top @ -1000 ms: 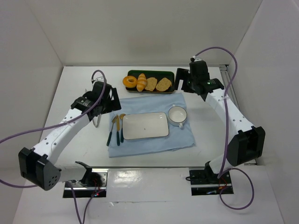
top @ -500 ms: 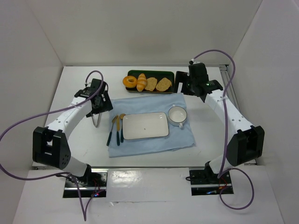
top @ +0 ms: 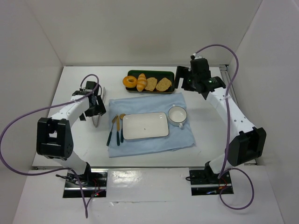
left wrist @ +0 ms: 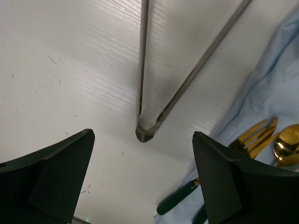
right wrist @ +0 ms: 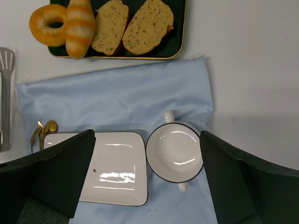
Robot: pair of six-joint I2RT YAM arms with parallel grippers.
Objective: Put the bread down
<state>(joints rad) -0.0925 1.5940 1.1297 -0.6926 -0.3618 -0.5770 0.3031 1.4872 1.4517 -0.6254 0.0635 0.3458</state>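
The bread (top: pixel 142 81) is a golden ridged roll lying in a dark green tray (top: pixel 152 73) at the back, between an orange doughnut (top: pixel 130 82) and two tan slices (top: pixel 157 84). In the right wrist view the bread (right wrist: pixel 78 27) lies at the top left. My right gripper (top: pixel 181 80) hovers open and empty just right of the tray; in its own view the right gripper (right wrist: pixel 145 182) is over the plate and bowl. My left gripper (top: pixel 95 106) is open and empty over metal tongs (left wrist: pixel 148 126) on the table, left of the cloth.
A light blue cloth (top: pixel 154 144) carries a white rectangular plate (top: pixel 145 125), a white two-handled bowl (top: pixel 177 115) and gold cutlery with dark green handles (top: pixel 116 129). The tongs (top: pixel 96 120) lie left of the cloth. White walls enclose the table.
My left arm has folded back and swung left, carrying its gripper from beside the cloth's corner to over the tongs. My right gripper has barely shifted.
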